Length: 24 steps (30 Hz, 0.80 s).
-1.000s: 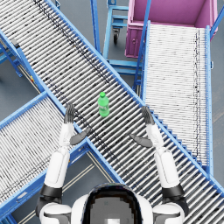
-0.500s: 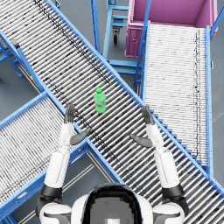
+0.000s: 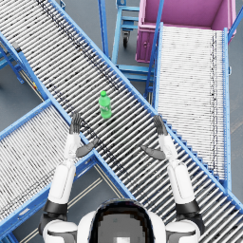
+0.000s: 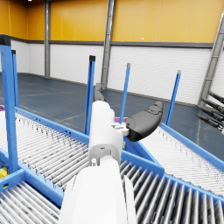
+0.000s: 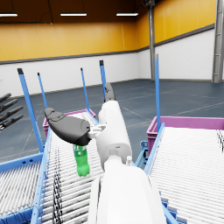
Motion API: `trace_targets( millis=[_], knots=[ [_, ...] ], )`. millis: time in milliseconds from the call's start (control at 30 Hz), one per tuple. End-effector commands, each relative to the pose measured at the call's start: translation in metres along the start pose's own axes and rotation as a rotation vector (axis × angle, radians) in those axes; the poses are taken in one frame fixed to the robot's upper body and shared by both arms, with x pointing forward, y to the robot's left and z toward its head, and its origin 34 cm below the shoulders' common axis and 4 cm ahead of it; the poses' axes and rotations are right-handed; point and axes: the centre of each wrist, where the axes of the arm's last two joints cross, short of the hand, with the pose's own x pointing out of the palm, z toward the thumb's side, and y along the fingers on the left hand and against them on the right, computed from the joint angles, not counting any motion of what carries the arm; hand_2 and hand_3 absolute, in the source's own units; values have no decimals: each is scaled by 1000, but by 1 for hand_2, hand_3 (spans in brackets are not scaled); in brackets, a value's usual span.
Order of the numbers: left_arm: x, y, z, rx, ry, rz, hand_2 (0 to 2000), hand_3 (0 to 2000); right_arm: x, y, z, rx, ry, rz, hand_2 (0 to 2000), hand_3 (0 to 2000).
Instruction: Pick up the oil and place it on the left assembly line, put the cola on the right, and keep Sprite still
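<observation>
Green bottle, probably Sprite, upright midway between conveyor edges. Left robot hand and right robot hand spread wide, empty, either side. Could topple on rollers if brushed or grabbed.

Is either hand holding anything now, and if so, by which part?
Nothing is held. The left hand and right hand are open over the conveyor, apart from the green bottle.

The Sprite bottle is glossy, translucent green plastic. The conveyor rollers look like ribbed grey metal, in a smooth blue-painted frame. The far magenta bin seems to be matt plastic. The right forearm is smooth, faintly glossy white, and the right hand is dark and matt.
</observation>
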Motion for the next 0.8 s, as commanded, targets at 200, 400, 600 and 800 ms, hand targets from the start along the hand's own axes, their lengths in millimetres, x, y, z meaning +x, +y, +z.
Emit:
trace_targets(
  millis=[200,400,600,800],
  knots=[
    [0,0,0,0,0,0,0,0,0,0,0,0,0,0,0,0],
    [0,0,0,0,0,0,0,0,0,0,0,0,0,0,0,0],
    [0,0,0,0,0,0,0,0,0,0,0,0,0,0,0,0],
    [0,0,0,0,0,0,0,0,0,0,0,0,0,0,0,0]
  ],
)
